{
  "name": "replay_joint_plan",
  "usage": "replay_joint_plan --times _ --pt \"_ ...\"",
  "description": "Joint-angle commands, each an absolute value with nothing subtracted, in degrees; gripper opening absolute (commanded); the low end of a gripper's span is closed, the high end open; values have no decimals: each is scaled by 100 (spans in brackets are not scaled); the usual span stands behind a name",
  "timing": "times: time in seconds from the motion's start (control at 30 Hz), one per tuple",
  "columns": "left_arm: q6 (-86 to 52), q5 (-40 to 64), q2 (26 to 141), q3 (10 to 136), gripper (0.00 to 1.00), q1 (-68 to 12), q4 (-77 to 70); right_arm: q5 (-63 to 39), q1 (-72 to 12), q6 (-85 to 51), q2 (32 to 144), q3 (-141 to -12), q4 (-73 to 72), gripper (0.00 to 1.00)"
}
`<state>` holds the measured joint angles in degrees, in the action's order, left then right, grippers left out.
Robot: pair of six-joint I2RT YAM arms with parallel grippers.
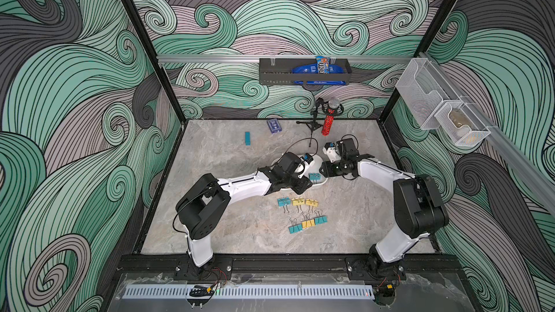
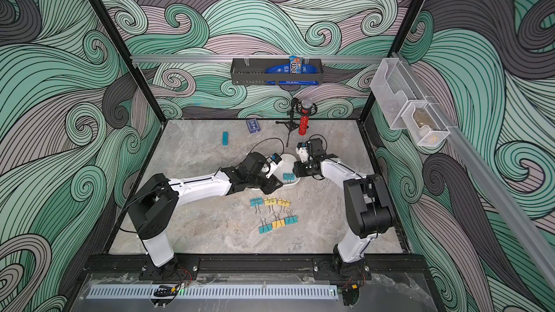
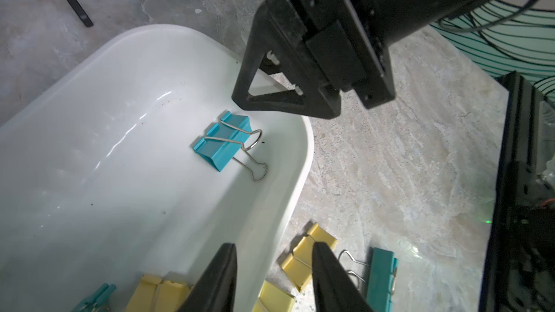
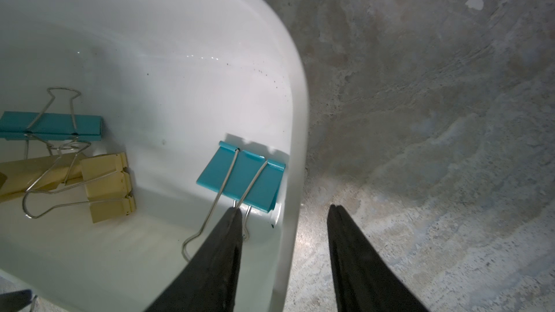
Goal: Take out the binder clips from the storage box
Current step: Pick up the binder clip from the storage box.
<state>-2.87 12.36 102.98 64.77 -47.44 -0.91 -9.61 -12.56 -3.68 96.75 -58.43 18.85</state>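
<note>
Your right gripper (image 4: 285, 210) has its fingers (image 4: 222, 250) parted astride the end wall of the storage box (image 4: 297, 85), clamping nothing, with the inner tip right at the wire handle of a teal binder clip (image 4: 240, 178) that lies flat against that wall. Your left gripper (image 3: 271, 247) is likewise spread and empty, over the box's long wall that faces the front edge of the worktop (image 1: 240, 157). Further inside the box lie another teal clip (image 4: 51, 129) and two yellow clips (image 4: 105, 187); the box sits about mid-worktop, and six clips (image 1: 301, 214) lie in two rows between it and the front edge.
</note>
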Motion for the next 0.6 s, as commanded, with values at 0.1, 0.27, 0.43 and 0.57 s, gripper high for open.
replay_joint_plan --times 0.1,0.27,0.43,0.57 --pt "948 1080 10405 6626 44 -4746 -693 -1222 -1169 -448 9475 -5901 1923 49" --pt "1564 1216 10642 6696 42 -4746 -958 -1363 -1028 -514 9444 -5896 1915 49" --pt "2140 1277 11035 7054 43 -4746 -733 -1674 -764 -580 9386 -5925 1883 48" --pt "2510 1216 11382 7402 43 -4755 -499 -1731 -672 -589 9361 -5924 1860 49"
